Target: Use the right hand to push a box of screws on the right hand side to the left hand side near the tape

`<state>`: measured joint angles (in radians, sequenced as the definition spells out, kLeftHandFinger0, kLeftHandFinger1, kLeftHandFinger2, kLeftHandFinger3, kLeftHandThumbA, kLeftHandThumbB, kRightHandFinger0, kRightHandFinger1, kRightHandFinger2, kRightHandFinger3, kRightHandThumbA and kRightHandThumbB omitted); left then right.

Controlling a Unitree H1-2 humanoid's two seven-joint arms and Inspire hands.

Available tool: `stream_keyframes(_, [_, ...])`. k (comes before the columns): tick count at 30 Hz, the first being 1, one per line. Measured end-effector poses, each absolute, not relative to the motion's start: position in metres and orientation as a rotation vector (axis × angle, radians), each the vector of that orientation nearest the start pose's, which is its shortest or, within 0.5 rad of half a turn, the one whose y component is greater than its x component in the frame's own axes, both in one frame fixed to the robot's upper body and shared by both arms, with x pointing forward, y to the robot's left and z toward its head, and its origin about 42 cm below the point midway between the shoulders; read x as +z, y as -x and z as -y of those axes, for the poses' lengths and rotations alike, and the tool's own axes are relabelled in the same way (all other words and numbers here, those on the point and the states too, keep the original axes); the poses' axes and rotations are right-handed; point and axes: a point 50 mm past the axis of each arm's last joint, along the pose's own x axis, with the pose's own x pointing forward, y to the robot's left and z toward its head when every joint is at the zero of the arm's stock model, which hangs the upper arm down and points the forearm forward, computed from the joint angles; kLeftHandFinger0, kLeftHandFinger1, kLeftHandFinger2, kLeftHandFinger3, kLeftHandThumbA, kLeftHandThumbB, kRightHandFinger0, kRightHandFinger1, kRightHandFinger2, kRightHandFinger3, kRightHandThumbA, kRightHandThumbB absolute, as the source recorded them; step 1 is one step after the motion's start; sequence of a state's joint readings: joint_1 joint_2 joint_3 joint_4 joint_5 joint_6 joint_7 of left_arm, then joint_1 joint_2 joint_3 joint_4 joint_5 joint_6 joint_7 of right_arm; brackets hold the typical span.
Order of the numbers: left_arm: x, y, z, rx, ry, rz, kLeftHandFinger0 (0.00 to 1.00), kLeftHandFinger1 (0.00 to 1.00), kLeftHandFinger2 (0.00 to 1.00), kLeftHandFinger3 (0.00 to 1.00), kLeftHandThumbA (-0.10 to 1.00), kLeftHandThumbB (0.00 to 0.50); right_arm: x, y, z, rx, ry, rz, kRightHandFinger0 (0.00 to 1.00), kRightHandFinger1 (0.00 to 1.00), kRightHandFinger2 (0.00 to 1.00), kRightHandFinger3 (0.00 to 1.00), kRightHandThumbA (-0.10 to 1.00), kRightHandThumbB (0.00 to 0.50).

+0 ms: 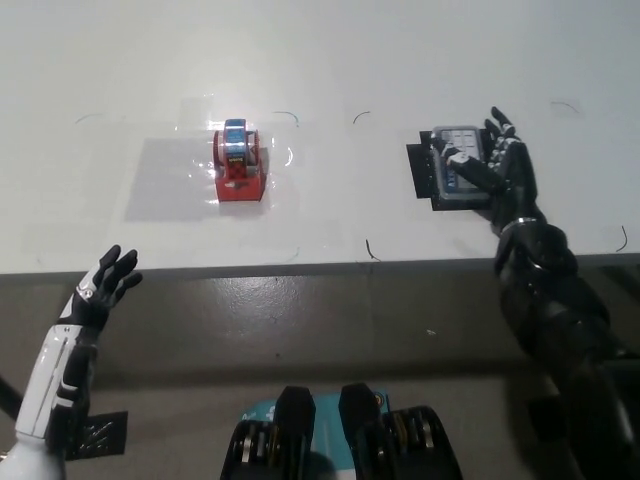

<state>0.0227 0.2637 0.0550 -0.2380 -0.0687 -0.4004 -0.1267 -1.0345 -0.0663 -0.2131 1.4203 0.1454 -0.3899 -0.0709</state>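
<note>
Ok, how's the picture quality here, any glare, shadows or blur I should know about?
Head view: glare streaks on the clear film around the tape dispenser; the white table is bright and nearly washed out at the top. The right hand reaches over the screw box, hiding part of it; the box's print is too soft to read. The left hand sits in dimmer light below the table edge.

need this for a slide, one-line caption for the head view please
Black right hand reaches over the screw box; red tape dispenser sits far left; white left hand idle.

Grey box of screws point(458, 166) lies flat on a black patch point(420, 172) — red tape dispenser point(239, 163) well apart, leftward.
</note>
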Motion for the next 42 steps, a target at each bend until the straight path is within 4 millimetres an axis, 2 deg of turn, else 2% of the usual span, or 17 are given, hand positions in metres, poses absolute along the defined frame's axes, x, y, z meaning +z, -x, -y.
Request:
stream_keyframes(4, [0.194,-0.262,-0.285,-0.146,-0.239,0.609,1.00,1.00,1.00,1.00,1.00,0.122,0.173,-0.541,0.170,-0.063,-0.184,-0.032,1.00,1.00,1.00,1.00,0.97,0.206])
stream_keyframes(9, [0.194,-0.262,-0.285,-0.143,-0.235,0.605,1.00,1.00,1.00,1.00,1.00,0.103,0.173,-0.540,0.158,-0.054,-0.232,-0.036,1.00,1.00,1.00,1.00,0.95,0.201])
stream_keyframes(13, [0.195,-0.262,-0.286,-0.141,-0.236,0.606,1.00,1.00,1.00,1.00,1.00,0.112,0.173,-0.539,0.148,-0.055,-0.279,-0.042,1.00,1.00,1.00,1.00,0.95,0.182])
stream_keyframes(17, [0.196,-0.262,-0.286,-0.141,-0.233,0.609,1.00,1.00,1.00,1.00,1.00,0.111,0.172,-0.537,0.139,-0.054,-0.317,-0.048,1.00,1.00,1.00,1.00,1.00,0.203])
stream_keyframes(24, [0.198,-0.263,-0.286,-0.142,-0.231,0.617,1.00,1.00,1.00,1.00,1.00,0.132,0.172,-0.534,0.119,-0.033,-0.347,-0.053,1.00,1.00,1.00,1.00,1.00,0.246])
stream_keyframes(25, [0.198,-0.263,-0.286,-0.143,-0.231,0.618,1.00,1.00,1.00,1.00,1.00,0.140,0.172,-0.534,0.117,-0.030,-0.349,-0.054,1.00,1.00,1.00,1.00,1.00,0.264])
stream_keyframes(42, [0.205,-0.263,-0.285,-0.143,-0.225,0.635,1.00,1.00,1.00,1.00,1.00,0.138,0.168,-0.519,0.063,0.046,-0.441,-0.087,1.00,1.00,1.00,1.00,1.00,0.242])
